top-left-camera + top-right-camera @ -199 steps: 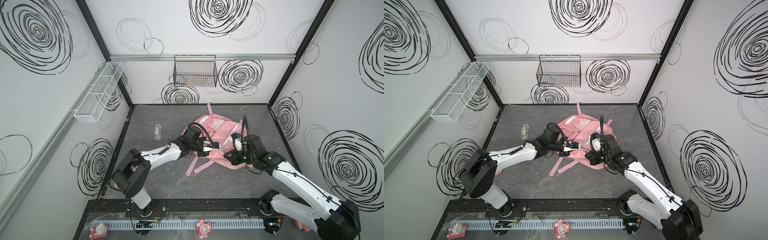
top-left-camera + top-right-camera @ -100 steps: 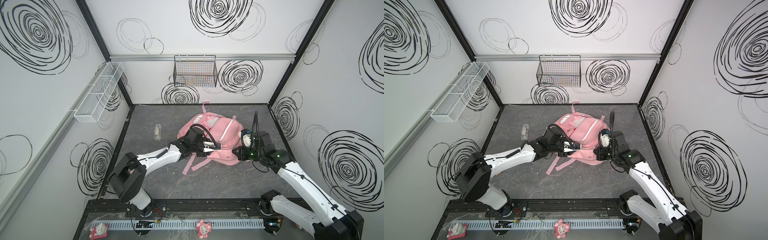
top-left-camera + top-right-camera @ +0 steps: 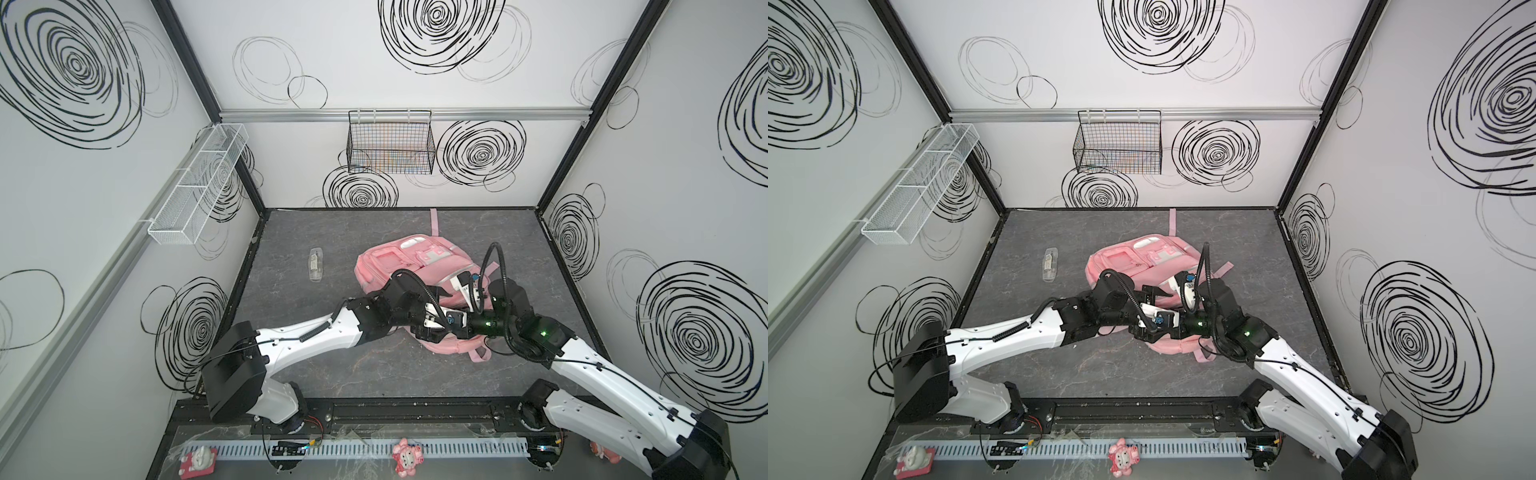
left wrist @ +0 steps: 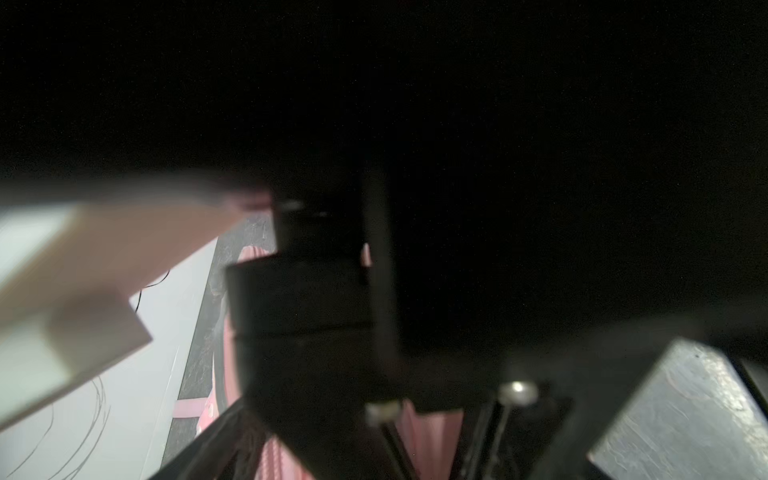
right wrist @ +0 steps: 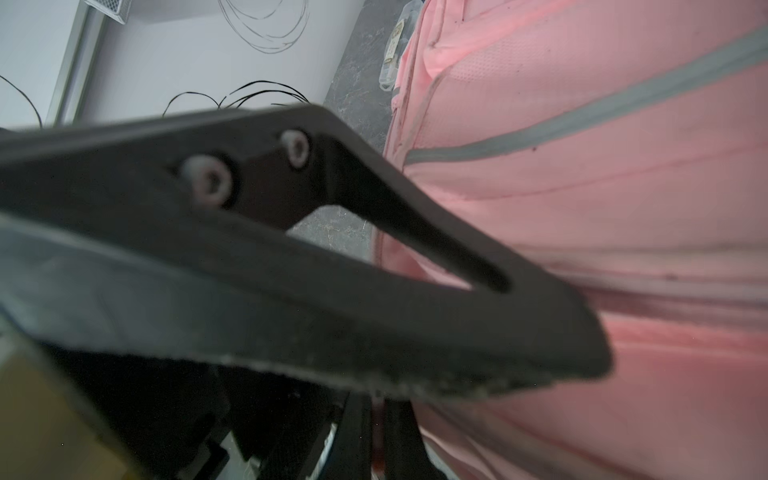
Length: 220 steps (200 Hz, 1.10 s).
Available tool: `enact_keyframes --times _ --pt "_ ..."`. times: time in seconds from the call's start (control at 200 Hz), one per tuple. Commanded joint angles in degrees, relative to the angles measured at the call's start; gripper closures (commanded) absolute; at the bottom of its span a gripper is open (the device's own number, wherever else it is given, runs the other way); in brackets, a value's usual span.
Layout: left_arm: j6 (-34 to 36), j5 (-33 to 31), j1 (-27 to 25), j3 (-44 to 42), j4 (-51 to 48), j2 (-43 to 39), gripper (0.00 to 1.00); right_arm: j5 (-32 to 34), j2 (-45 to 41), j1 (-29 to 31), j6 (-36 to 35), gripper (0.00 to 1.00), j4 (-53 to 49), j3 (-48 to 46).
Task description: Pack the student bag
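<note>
1. Student bag [image 3: 399,266] lies flat on the bench [image 3: 299,345], right of centre, with its pocketed front facing up; in both top views the two arms cover its near half.
2. A pink strap [image 3: 434,220] runs from the bag toward the back wall.
3. Left end effector [image 4: 415,316] is over the bag's near end. Its jaws stand wide apart in the left wrist view (dark arm hardware fills most of that view).
4. Right end effector [image 5: 582,349] has its jaws closed together, tips hidden behind a finger of the left one in the right wrist view. Whether any fabric is pinched, I cannot tell.
5. Clear packet [image 3: 316,270] lies on the bench left of the bag, apart from it.
</note>
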Motion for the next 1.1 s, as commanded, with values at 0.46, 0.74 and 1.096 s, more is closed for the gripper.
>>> enact_keyframes --times 0.46,0.74,1.096 --pt "-4.36 4.53 7.94 -6.50 2.16 -3.92 0.39 1.51 -3.57 0.49 -1.52 1.00 8.52 1.66" --pt "-2.65 1.85 9.63 -7.23 -1.84 -4.60 0.33 7.69 -1.85 0.41 -5.10 1.00 -0.79 3.35" --pt "-3.49 2.28 10.62 -6.39 -2.63 1.58 0.51 6.35 -1.09 0.41 -4.33 1.00 -0.21 3.38"
